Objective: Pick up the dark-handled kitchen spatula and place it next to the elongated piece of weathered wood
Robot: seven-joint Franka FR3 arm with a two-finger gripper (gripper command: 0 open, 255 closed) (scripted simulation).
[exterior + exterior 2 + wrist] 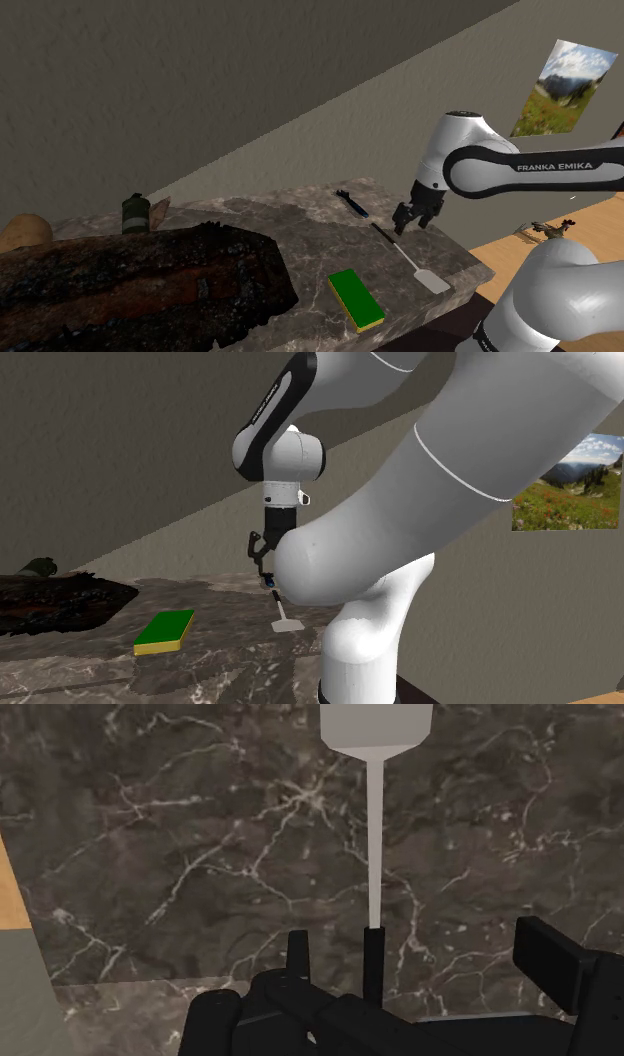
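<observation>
The spatula (405, 258) lies on the marble table (300, 225), its white blade (433, 281) near the front edge and its dark handle pointing to the back. The gripper (405, 222) hangs just above the handle, open. In the wrist view the thin white shaft (373, 844) leads to the blade (375, 729), and the dark handle (372, 966) lies between the two fingers without touching them; the gripper (425, 962) holds nothing. The long, dark weathered wood (130, 280) covers the table toward the shoulder view's left. From the second exterior view the gripper (262, 555) hangs over the spatula (285, 620).
A green sponge with a yellow underside (356, 299) lies between the wood and the spatula. A dark green can (135, 213) stands at the back by the wall. The table's front edge (440, 300) runs close to the blade. The sponge (166, 632) and the wood (60, 602) also show from the other side.
</observation>
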